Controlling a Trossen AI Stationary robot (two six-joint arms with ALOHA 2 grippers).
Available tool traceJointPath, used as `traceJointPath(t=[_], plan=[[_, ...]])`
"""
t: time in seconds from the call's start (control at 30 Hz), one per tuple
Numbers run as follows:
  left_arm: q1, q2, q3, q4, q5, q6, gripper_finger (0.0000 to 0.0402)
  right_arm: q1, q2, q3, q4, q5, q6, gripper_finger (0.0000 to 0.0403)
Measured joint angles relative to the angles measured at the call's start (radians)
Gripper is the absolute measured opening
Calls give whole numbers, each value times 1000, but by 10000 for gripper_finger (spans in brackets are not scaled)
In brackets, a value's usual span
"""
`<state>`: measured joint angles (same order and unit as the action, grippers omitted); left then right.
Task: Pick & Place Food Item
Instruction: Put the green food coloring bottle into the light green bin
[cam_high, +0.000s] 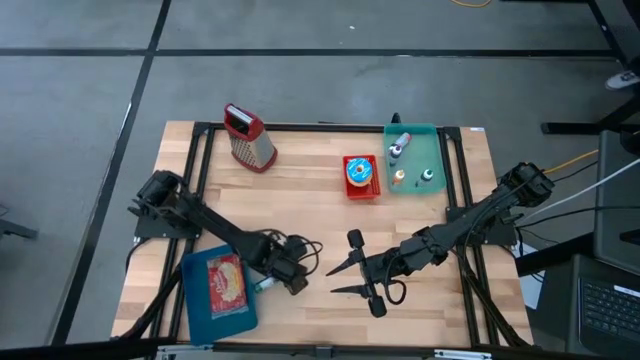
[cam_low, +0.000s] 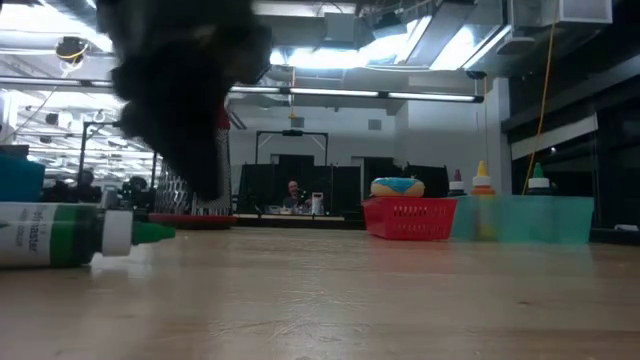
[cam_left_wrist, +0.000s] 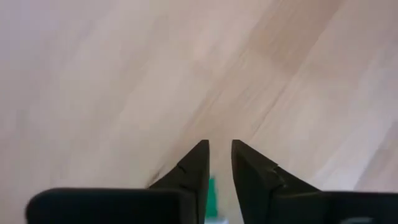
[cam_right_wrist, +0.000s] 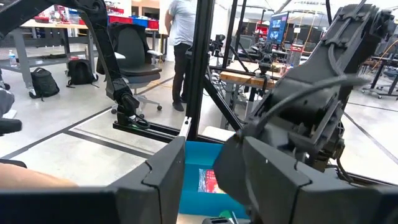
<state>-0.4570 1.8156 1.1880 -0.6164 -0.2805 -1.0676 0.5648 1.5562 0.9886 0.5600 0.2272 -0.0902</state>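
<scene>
Bottle (cam_high: 263, 285): lay on its side beside blue tray (cam_high: 196, 310), cap pointing away from it
Left gripper (cam_high: 296, 284): nearer arm, at bottle, fingers nearly together
Right gripper (cam_high: 343, 279): apart, empty

Robotics lab: workbenches (cam_right_wrist: 50, 28), office chair (cam_right_wrist: 134, 46), robot rigs.

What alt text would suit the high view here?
Left end effector sits low over a small green-capped bottle beside a blue tray holding a food packet. Right end effector hovers open mid-table; a grater, red basket and teal bin stand behind.
</scene>
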Motion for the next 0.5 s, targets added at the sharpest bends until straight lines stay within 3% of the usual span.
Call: traceJointPath(t=[0.17, 0.27, 0.5], plan=[[25, -1, 55, 9, -68, 78, 35, 0, 0, 0, 0, 0, 0, 165], [44, -1, 76, -8, 19, 94, 35, 0, 0, 0, -1, 0, 1, 165], [10, -3, 81, -118, 98, 81, 118, 0, 0, 0, -17, 0, 4, 165]])
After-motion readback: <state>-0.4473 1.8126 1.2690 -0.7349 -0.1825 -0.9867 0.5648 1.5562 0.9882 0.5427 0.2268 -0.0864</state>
